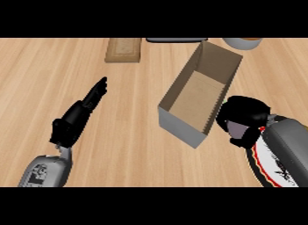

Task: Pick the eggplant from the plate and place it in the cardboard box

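Bright, even light across the counter (137,136), edge to edge, prob. from above. Box (222,66): floor pale, inner far wall darker, outer near wall grey, in shade. Left hand (70,124) & right hand (247,112) read as near-solid black. Eggplant (237,128) in the right hand's curl looks dull, shaded. Soft pale sheen along the right forearm (295,147).

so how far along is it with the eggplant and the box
Done: the purple eggplant looks lifted off the white red-rimmed plate, curled in the black right hand. In hand: it is beside the open brown cardboard box, not over it. Left: carry it over the wall and release; nothing shows inside the box. The black left hand rests open.
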Action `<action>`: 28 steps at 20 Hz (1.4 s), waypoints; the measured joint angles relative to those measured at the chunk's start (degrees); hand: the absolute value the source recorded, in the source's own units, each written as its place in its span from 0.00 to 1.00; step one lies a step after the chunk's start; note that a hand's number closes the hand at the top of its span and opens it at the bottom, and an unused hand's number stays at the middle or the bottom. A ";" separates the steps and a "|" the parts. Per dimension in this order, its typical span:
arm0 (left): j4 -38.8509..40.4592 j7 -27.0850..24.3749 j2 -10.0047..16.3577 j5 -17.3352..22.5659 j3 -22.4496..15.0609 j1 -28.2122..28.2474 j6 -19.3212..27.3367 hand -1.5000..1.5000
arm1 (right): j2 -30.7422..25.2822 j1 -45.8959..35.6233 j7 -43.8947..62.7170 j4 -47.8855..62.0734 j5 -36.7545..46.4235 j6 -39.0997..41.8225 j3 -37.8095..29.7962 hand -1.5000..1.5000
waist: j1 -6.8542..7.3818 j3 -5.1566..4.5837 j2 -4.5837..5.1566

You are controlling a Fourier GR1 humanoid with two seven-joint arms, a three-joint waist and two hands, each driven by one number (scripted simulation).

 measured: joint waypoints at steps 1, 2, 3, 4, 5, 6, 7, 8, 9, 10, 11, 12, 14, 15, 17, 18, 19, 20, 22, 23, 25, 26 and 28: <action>0.11 0.15 0.00 0.01 0.27 -0.20 0.21 0.50 | -0.26 1.11 -3.28 -2.15 -0.61 -2.74 0.25 1.00 | -0.51 0.01 0.06; 0.08 0.10 0.08 -0.01 0.42 0.11 0.31 0.50 | -0.96 2.39 -6.45 -4.47 -1.63 -5.09 -0.01 1.00 | -1.04 0.02 0.04; 0.17 0.08 0.04 -0.01 0.48 0.25 0.39 0.50 | -1.73 3.77 -9.38 -6.48 -2.72 -7.54 -0.60 1.00 | -1.38 0.01 0.11; 0.22 -0.46 0.14 -0.08 0.61 0.70 0.45 0.50 | -2.77 5.42 -12.15 -8.18 -3.86 -10.14 -1.54 1.00 | -1.58 -0.01 0.19; 0.02 -0.40 0.04 -0.08 0.69 0.76 0.64 0.50 | -3.85 6.87 -14.57 -9.66 -5.42 -12.23 -2.79 1.00 | -1.67 -0.01 0.27; -0.32 -0.43 -0.02 -0.16 0.59 0.98 0.69 0.50 | -5.17 8.39 -16.31 -11.47 -7.11 -13.68 -4.13 1.00 | -1.71 -0.03 0.31; -0.68 -0.15 0.19 0.02 0.82 0.94 0.56 0.50 | -6.47 10.02 -17.62 -13.62 -8.98 -14.65 -5.39 1.00 | -1.78 -0.05 0.33; -1.02 0.26 0.05 -0.13 0.63 1.10 0.69 0.50 | -7.86 11.75 -18.78 -15.40 -11.08 -15.57 -6.78 1.00 | -1.79 -0.07 0.36; -1.41 0.29 0.02 -0.13 0.44 1.42 0.56 0.50 | -9.17 13.35 -19.72 -16.80 -13.36 -16.07 -8.12 1.00 | -1.67 -0.08 0.41; -1.31 0.00 0.08 -0.18 0.50 1.61 0.52 0.50 | -10.85 14.86 -20.26 -18.60 -15.65 -16.06 -9.36 1.00 | -1.64 -0.10 0.47; -1.61 0.18 0.17 -0.08 0.52 1.73 0.37 0.50 | -12.65 16.55 -20.71 -20.55 -17.91 -15.97 -10.55 1.00 | -1.66 -0.12 0.47; -1.96 0.52 -0.03 -0.24 0.22 1.79 0.45 0.50 | -14.54 17.66 -21.07 -22.39 -20.38 -15.55 -11.75 1.00 | -1.66 -0.12 0.47; -2.08 1.25 -0.43 -0.54 0.01 1.15 0.82 0.50 | -18.04 19.74 -21.64 -25.75 -25.21 -14.59 -13.79 1.00 | -1.75 -0.15 0.49; -2.00 1.05 -0.69 -0.86 -0.21 1.15 1.10 0.50 | -19.52 20.97 -21.86 -26.91 -27.72 -14.26 -14.69 1.00 | -1.77 -0.16 0.52; -2.24 1.50 -0.61 -0.67 0.02 0.90 1.02 0.50 | -22.58 22.52 -22.15 -29.42 -33.57 -12.95 -16.79 1.00 | -1.85 -0.17 0.50; -2.32 1.58 -0.33 -0.54 0.39 0.84 0.95 0.50 | -24.07 23.39 -22.28 -30.61 -36.64 -12.11 -17.99 1.00 | -1.95 -0.17 0.47; -2.54 1.45 -0.22 -0.44 0.46 1.22 0.83 0.50 | -25.39 24.42 -22.38 -31.67 -39.48 -11.46 -19.25 1.00 | -1.91 -0.18 0.46; -2.37 1.19 -0.34 -0.65 0.34 1.34 0.95 0.50 | -26.86 24.91 -22.48 -31.94 -42.46 -10.70 -20.88 1.00 | -1.80 -0.18 0.52; -2.41 1.34 -0.32 -0.58 0.31 1.10 0.70 0.50 | -29.30 26.38 -22.00 -33.53 -47.78 -9.26 -23.34 1.00 | -1.63 -0.19 0.57; -2.24 1.15 -0.42 -0.59 0.29 1.09 0.69 0.50 | -30.49 26.93 -21.71 -33.69 -50.29 -8.53 -24.37 1.00 | -1.47 -0.20 0.63; -2.45 1.15 -0.62 -0.64 0.04 1.11 0.58 0.50 | -32.62 28.09 -21.24 -33.51 -54.59 -7.32 -26.47 1.00 | -1.10 -0.20 0.71; -1.98 1.00 -0.95 -1.16 -0.25 0.94 0.93 0.50 | -33.38 28.33 -20.65 -33.79 -56.32 -6.71 -27.20 1.00 | -0.93 -0.19 0.76; -2.18 0.78 -0.96 -1.07 -0.51 1.47 0.46 0.50 | -35.11 28.14 -19.13 -33.98 -60.01 -5.11 -29.05 1.00 | -0.47 -0.20 0.83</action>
